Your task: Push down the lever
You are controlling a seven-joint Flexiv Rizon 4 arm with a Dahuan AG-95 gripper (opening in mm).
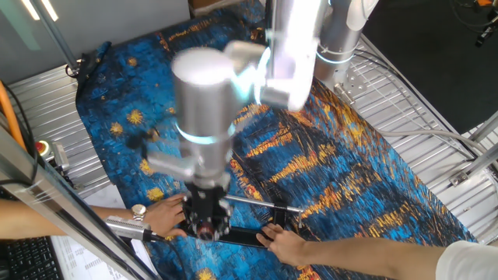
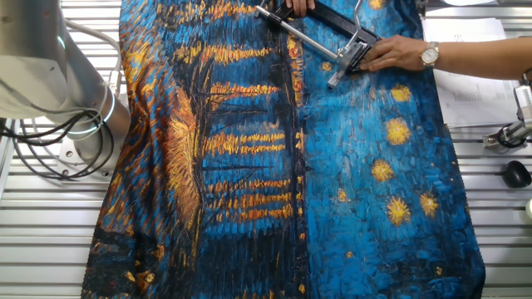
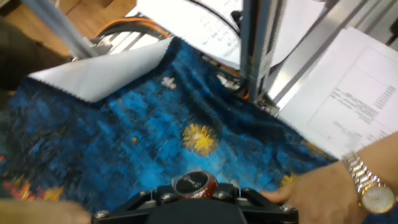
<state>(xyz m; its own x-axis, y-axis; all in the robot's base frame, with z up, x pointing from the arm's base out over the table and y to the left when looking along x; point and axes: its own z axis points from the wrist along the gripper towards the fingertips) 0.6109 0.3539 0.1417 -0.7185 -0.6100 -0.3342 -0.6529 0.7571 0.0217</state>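
The gripper (image 1: 205, 225) hangs just above the black clamp frame (image 1: 249, 236); I cannot tell how far open it is.

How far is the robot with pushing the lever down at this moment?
Done: the end effector is at the clamp, which a person's hand steadies. In hand: the gripper hangs just above the clamp frame. Left: the push itself; whether the lever is down yet, I cannot tell.
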